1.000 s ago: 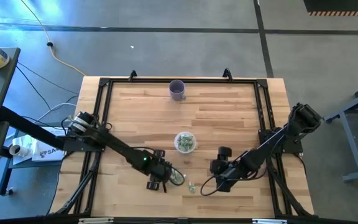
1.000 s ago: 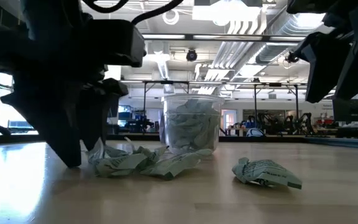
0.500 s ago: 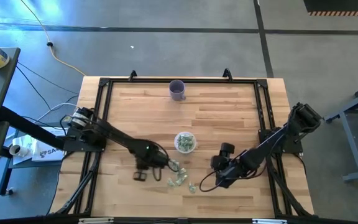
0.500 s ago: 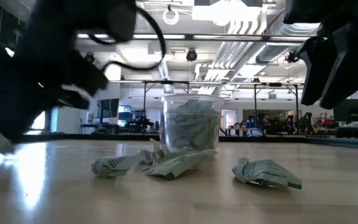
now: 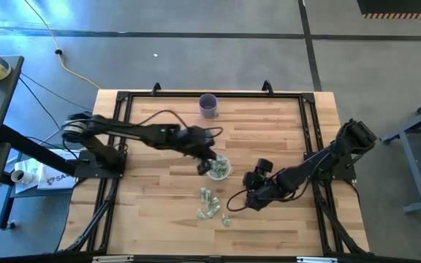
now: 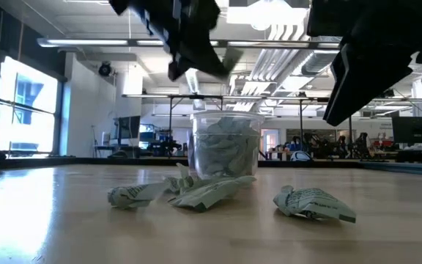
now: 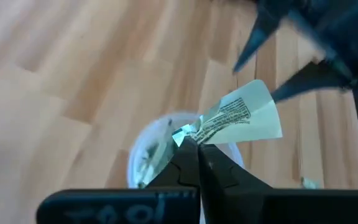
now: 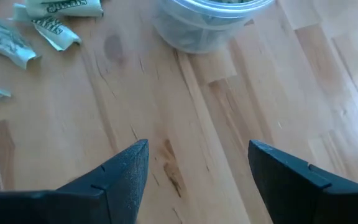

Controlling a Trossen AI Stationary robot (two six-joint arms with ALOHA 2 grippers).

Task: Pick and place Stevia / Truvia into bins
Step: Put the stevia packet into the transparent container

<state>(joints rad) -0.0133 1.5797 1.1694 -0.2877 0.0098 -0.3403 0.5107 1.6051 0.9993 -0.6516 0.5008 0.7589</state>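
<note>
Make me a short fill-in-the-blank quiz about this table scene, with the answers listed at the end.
1. The left pincer is shut on a pale green and white paper ____.
2. It holds it above the clear round plastic ____.
3. The right pincer hangs ____ and holds nothing.
4. The opaque cup at the far edge of the wooden table is ____.

Missing words: sachet; cup; open; purple

Clear cup [image 5: 218, 167] mid-table, loose sachets [image 5: 210, 205] in front, purple cup [image 5: 208, 106] far behind
</note>
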